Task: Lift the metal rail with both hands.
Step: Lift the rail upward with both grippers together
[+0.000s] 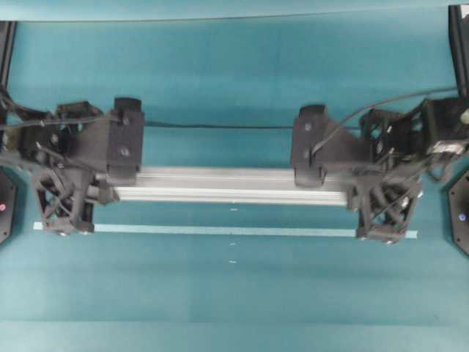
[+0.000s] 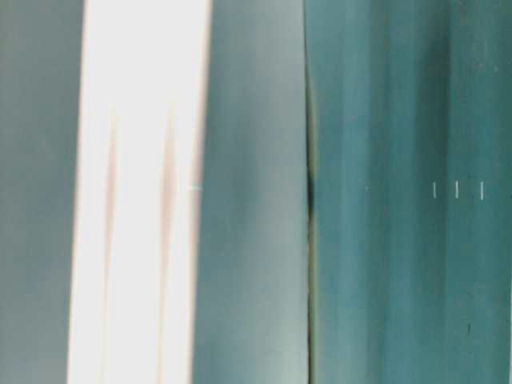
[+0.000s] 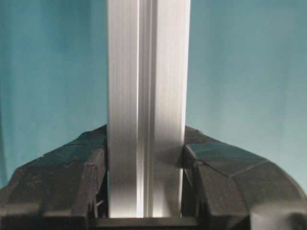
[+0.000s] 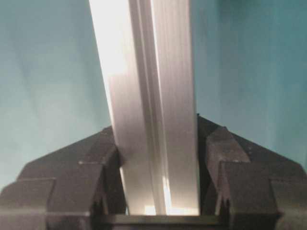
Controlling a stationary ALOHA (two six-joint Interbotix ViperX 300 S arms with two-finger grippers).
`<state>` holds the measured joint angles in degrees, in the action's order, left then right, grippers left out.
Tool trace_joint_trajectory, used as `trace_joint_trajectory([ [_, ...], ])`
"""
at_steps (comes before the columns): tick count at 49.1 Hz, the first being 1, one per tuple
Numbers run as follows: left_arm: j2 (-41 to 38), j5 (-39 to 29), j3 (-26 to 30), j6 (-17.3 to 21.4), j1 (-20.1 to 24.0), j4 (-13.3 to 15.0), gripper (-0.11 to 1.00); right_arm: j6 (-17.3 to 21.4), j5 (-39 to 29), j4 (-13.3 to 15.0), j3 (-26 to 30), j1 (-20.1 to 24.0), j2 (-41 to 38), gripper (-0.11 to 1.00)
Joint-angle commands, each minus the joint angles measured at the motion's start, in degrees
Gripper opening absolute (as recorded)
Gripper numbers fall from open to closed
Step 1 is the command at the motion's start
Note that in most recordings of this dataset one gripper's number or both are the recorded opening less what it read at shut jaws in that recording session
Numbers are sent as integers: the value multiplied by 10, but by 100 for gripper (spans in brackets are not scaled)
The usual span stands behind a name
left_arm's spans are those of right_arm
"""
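The metal rail (image 1: 227,185) is a long silver grooved bar lying left to right across the middle of the overhead view. My left gripper (image 1: 110,183) is shut on its left end, and my right gripper (image 1: 344,187) is shut on its right end. In the left wrist view the rail (image 3: 147,96) runs straight up between the black fingers (image 3: 86,177), which press on both its sides. In the right wrist view the rail (image 4: 148,96) leans slightly left between the fingers (image 4: 225,163). A shadow beneath the rail falls on the teal table. The table-level view shows a bright blurred band (image 2: 140,192), likely the rail close up.
A thin pale tape strip (image 1: 220,230) lies on the teal table (image 1: 234,293) just in front of the rail. A thin dark line runs behind the rail between the arms. Dark arm bases stand at the left (image 1: 6,205) and right (image 1: 460,213) edges.
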<state>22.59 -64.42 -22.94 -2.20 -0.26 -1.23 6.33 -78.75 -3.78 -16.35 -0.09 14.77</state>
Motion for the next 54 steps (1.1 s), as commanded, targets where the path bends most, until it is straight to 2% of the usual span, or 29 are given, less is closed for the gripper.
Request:
trace_joint_trajectory([
  [1, 5, -25, 50, -7, -3, -3, 29, 27, -20, -2, 46, -7, 4, 38],
  [13, -14, -116, 143, -9, -2, -3, 29, 74, -76, -1, 120, -6, 4, 38],
  [22, -16, -152, 186, -23, -8, -3, 29, 98, -120, 1, 188, 2, -1, 38],
  [33, -25, -198, 248, -43, -17, -3, 29, 102, -157, 4, 250, 3, -17, 38],
  [40, -40, -224, 284, -43, -18, -3, 29, 99, -178, 18, 279, 3, -30, 38],
  [54, -67, -256, 319, -42, -18, -3, 29, 98, -189, 23, 294, 3, -36, 38],
])
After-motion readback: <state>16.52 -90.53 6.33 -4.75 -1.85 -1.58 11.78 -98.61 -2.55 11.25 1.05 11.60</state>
